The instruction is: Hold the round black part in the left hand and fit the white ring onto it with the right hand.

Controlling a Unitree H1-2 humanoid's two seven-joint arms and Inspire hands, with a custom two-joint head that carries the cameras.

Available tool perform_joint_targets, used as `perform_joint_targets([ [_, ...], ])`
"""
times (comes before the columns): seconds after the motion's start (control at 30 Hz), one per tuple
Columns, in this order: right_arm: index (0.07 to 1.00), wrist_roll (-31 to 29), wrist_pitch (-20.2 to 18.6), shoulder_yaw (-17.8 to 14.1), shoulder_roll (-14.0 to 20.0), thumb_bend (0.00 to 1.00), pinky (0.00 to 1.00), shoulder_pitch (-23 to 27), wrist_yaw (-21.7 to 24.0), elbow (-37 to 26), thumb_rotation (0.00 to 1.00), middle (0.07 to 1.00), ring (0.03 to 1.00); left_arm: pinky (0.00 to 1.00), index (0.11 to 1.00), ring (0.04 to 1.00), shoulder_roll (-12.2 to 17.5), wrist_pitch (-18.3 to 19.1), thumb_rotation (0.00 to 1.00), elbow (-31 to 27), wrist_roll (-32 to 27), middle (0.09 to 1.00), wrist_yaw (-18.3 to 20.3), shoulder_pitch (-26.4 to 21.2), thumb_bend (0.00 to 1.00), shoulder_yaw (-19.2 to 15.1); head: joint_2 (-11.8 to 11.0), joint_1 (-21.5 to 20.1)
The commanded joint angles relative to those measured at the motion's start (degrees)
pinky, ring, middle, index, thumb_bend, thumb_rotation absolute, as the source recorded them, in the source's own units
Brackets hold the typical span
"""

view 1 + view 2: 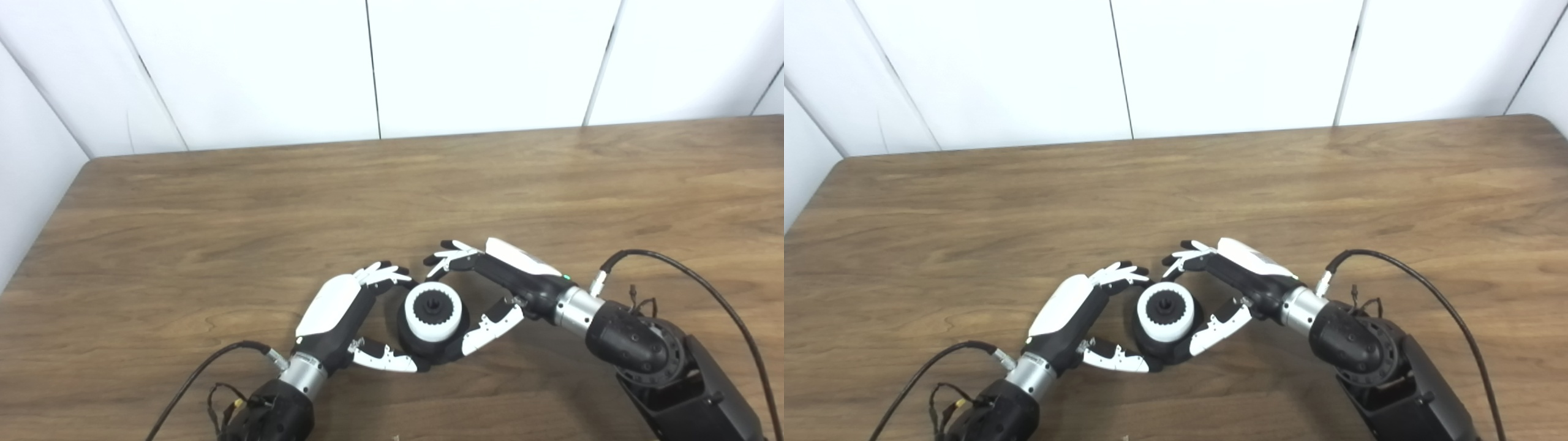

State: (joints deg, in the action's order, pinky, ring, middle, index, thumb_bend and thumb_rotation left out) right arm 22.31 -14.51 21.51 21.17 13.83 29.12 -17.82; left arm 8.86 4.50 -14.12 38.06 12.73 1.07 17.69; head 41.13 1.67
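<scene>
Left hand (343,315), black frame under white shells, curled around the left flank of the round black plastic part (411,344): fingers (383,274) arched over its far-left edge, thumb (386,359) laid along its near-left edge, apparently in contact. Right hand (499,283), same black-and-white build, cupped around the opposite flank: fingers (450,253) bent above the far-right edge, thumb (493,326) angled against the near-right edge, fingers not fully closed, grip on the part itself uncertain. Between the two hands, white ring (433,315) with toothed inner rim, seated on top of the round black part, a dark hub (433,304) visible through its centre. Round black part resting on the brown wood-grain table (245,208), near the front edge, slightly left of centre. Behind each wrist, a silver metal cuff (572,308) leading into a black forearm (674,373). Black cable (704,282) looped from the right wrist toward the lower right corner; a similar cable (202,367) trailing from the left wrist. Beyond the table, white panelled wall (478,61) with thin vertical seams.
</scene>
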Motion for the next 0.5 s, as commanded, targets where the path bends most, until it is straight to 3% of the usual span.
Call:
perform_joint_targets([
  [0.0,0.666,-0.39,1.49,-1.13,0.31,1.0,1.0,2.21,-0.54,-0.64,0.37,0.887,1.0,0.97,0.732,0.96,0.3,0.22,0.28,-2.11,-0.95,0.885,0.01,-1.79,1.0,-0.7,0.06,0.22],
  [0.13,0.656,-0.62,1.99,-1.73,0.29,1.0,0.96,2.47,-0.8,-0.21,0.35,0.882,0.991,0.99,0.766,0.98,0.8,1.49,0.27,-2.64,-2.31,0.906,1.61,-1.93,1.0,-1.01,0.02,0.24],
  [0.47,0.672,-1.23,2.66,-3.59,0.4,1.0,0.9,3.35,-1.51,0.34,0.37,0.883,0.973,0.9,0.843,0.982,3.09,3.91,0.31,-4.58,-3.08,0.931,4.16,-2.25,1.0,-2.06,-0.19,0.26],
])
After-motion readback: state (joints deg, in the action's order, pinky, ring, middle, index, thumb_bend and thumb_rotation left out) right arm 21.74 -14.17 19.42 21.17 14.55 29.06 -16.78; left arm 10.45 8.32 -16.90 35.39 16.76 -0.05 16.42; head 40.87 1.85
